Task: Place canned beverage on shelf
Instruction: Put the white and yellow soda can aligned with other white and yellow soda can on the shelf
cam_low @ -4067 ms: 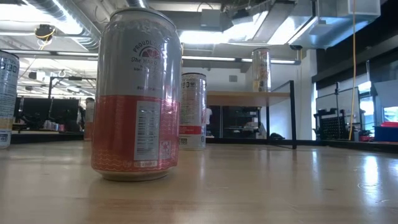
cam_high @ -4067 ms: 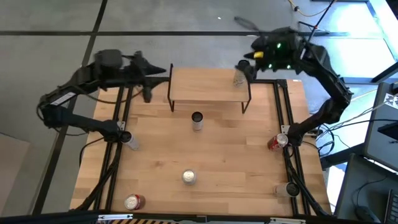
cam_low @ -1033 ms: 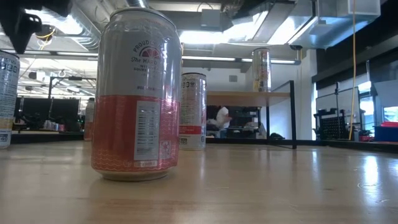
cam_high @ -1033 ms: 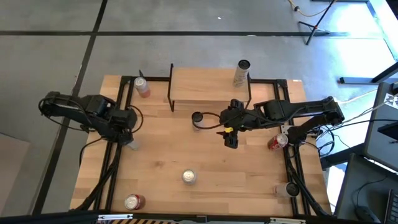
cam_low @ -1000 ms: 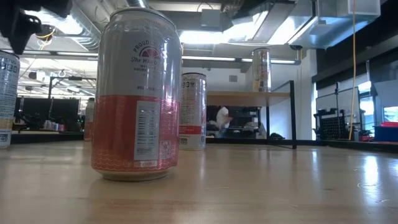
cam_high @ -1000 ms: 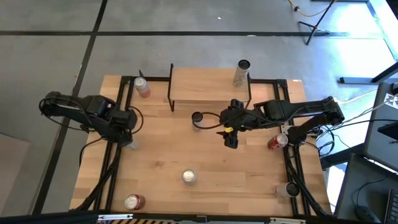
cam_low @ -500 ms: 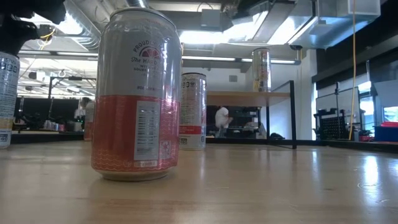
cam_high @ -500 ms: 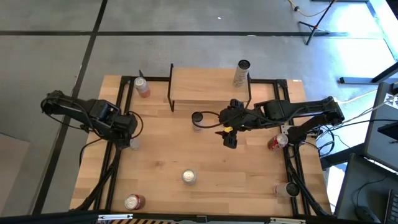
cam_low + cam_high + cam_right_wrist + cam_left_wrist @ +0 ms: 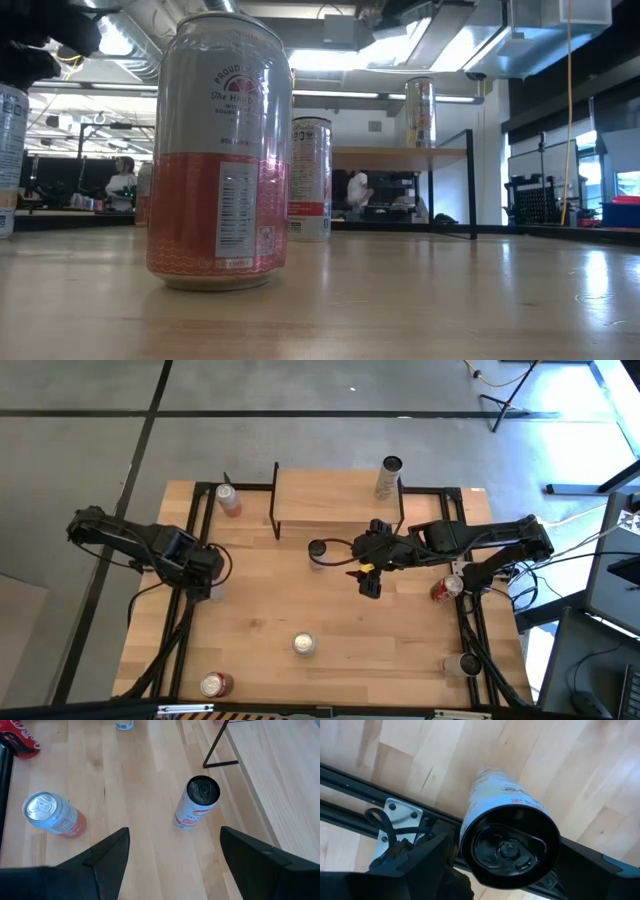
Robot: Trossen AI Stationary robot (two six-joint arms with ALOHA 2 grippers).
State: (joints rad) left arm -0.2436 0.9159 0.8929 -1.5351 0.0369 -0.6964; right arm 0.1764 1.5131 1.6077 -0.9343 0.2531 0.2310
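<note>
The shelf [image 9: 335, 500], a light board on thin black legs, stands at the table's far edge with one can [image 9: 388, 475] upright on its right end. My left gripper [image 9: 207, 572] is open at the table's left side, its fingers on either side of the top of an upright white can [image 9: 510, 845]. Whether they touch it I cannot tell. My right gripper [image 9: 340, 550] is open and empty in front of the shelf, just right of an upright white and red can [image 9: 197, 802].
Other cans stand on the table: a pink one [image 9: 228, 500] at the far left, a silver and orange one [image 9: 303, 645] near the middle front, a red one [image 9: 215, 685] at the front left, and two [image 9: 445, 590] [image 9: 465, 663] along the right side. Black frame rails [image 9: 380, 785] run beside the left can.
My left gripper has come down and toward the table's left and front, over the white can at the left side, staying open. The can has not moved.
</note>
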